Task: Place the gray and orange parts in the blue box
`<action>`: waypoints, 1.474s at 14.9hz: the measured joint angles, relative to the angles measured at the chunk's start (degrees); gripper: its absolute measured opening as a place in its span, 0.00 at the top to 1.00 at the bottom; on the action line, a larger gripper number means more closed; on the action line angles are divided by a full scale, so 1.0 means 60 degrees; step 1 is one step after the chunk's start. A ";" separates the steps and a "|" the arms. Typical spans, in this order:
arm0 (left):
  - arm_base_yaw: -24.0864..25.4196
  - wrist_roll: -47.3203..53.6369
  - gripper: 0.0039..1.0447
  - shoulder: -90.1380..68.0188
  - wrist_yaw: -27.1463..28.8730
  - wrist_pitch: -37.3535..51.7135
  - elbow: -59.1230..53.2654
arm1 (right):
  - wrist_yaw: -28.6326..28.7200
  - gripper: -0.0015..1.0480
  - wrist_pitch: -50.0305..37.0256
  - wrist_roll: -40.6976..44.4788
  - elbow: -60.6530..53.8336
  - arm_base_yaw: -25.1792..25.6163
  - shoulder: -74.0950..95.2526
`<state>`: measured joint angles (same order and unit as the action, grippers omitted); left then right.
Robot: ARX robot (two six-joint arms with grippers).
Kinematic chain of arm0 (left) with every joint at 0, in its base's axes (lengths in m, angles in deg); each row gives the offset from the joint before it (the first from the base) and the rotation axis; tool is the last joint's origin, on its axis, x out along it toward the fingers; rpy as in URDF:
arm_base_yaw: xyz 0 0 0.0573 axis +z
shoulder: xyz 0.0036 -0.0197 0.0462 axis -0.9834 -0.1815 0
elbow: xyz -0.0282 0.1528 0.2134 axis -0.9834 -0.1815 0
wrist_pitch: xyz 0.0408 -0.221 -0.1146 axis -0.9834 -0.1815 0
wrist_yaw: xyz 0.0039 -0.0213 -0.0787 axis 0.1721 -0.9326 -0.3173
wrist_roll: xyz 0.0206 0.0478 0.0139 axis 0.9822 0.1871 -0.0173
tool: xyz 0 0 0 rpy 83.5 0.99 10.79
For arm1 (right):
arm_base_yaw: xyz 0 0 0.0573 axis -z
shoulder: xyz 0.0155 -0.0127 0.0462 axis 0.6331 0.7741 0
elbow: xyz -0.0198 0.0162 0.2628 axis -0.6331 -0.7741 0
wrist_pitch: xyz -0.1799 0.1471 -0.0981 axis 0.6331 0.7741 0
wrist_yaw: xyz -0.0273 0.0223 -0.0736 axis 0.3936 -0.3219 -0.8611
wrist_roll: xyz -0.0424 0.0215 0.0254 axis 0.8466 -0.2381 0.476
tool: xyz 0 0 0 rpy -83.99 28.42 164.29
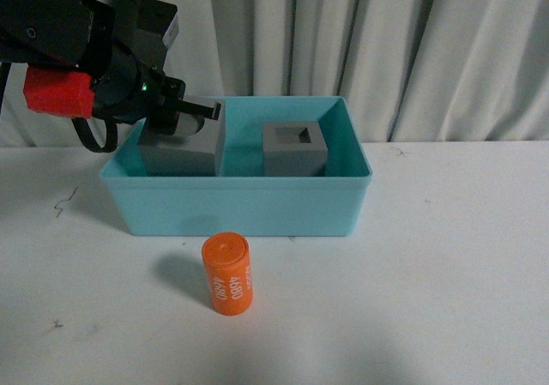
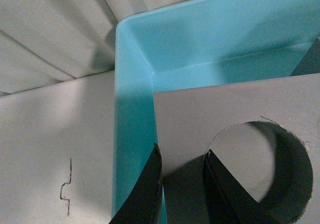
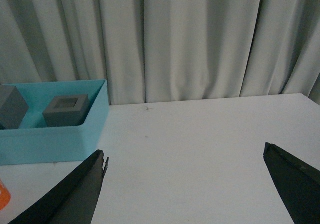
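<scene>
Fingers (image 2: pixel 150 189) of the left gripper (image 2: pixel 183 151) are closed on one wall of the gray cube with the round hole (image 2: pixel 200 114). One finger is on the outside of the cube and the other one dips into the hole. In the front view, the left gripper (image 1: pixel 190 111) comes in from the left and holds this cube (image 1: pixel 180 152) in the left half of the blue box (image 1: pixel 240 207). The cube is a bit tilted and its top sticks up over the rim. I cannot tell if it touches the floor of the box. The gray cube with the square hole (image 1: pixel 296 149) sits flat in the box, just beside the held cube, with its hole facing up. The orange cylinder (image 1: pixel 228 275) with white numbers stands on the white surface (image 1: pixel 429 299), outside the box and near the front wall. The right gripper (image 3: pixel 185 150) is far off to the side. Its fingers are wide apart and hold nothing. Its camera shows the box (image 3: pixel 50 139) and both cubes from the side. A gray curtain (image 1: pixel 386 42) hangs behind it all.
</scene>
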<state>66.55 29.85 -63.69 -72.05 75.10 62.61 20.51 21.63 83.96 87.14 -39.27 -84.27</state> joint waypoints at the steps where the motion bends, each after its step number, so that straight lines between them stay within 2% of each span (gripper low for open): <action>1: 0.0018 0.0091 0.84 -0.0193 -0.0004 0.0066 0.0051 | 0.0000 0.06 0.0000 0.0000 0.0000 0.0000 0.0000; 3: 0.0149 0.0222 0.84 -0.0535 -0.0004 0.0076 0.0160 | 0.0000 0.06 0.0000 0.0000 0.0000 0.0000 0.0000; 4: 0.0270 0.0273 0.78 -0.0627 -0.0007 0.0138 0.0193 | 0.0000 0.06 -0.0004 0.0000 0.0000 0.0000 0.0000; 8: 0.0452 0.0197 0.31 -0.0554 -0.0044 0.0142 0.0095 | 0.0000 0.06 0.0000 0.0000 0.0000 0.0000 0.0000; 10: 0.0437 -0.0346 0.08 0.0324 -0.0652 -0.0339 -0.0678 | 0.0000 0.06 0.0000 0.0000 0.0000 0.0000 0.0000; 11: 0.0393 -0.0940 0.05 0.1392 -0.1275 -0.0623 -0.1253 | 0.0000 0.06 0.0000 0.0000 0.0000 0.0000 0.0000; 13: 0.0262 -0.2102 0.06 0.4054 -0.2750 -0.1239 -0.2659 | 0.0000 0.06 0.0000 0.0000 0.0000 0.0000 0.0000; 15: 0.0106 -0.3362 0.06 0.7843 -0.4623 -0.2510 -0.5067 | 0.0000 0.06 0.0000 0.0000 0.0000 0.0000 0.0000; 17: 0.0076 -0.4000 0.06 1.1559 -0.4849 -0.4189 -0.7719 | 0.0000 0.06 0.0000 0.0000 0.0000 0.0000 0.0000; 19: -0.0168 -0.4575 0.06 1.4236 -0.4003 -0.6284 -0.9216 | 0.0000 0.06 -0.0004 0.0000 0.0000 0.0000 0.0000; 20: -0.0994 -0.4685 0.08 1.5515 -0.3442 -0.6062 -0.9708 | 0.0000 0.06 -0.0004 0.0000 0.0000 0.0000 0.0000; 21: -0.1657 -0.3636 0.20 1.7085 -0.1246 -0.3169 -1.0841 | 0.0000 0.06 0.0011 0.0000 0.0000 0.0000 -0.0011; 22: -0.1224 -0.2361 0.34 1.8440 0.0015 -0.1512 -1.1814 | -0.0011 0.06 0.0007 -0.0004 0.0000 0.0000 -0.0007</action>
<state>59.20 15.69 46.95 -71.96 66.03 -8.27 20.45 21.67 83.94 87.14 -39.27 -84.31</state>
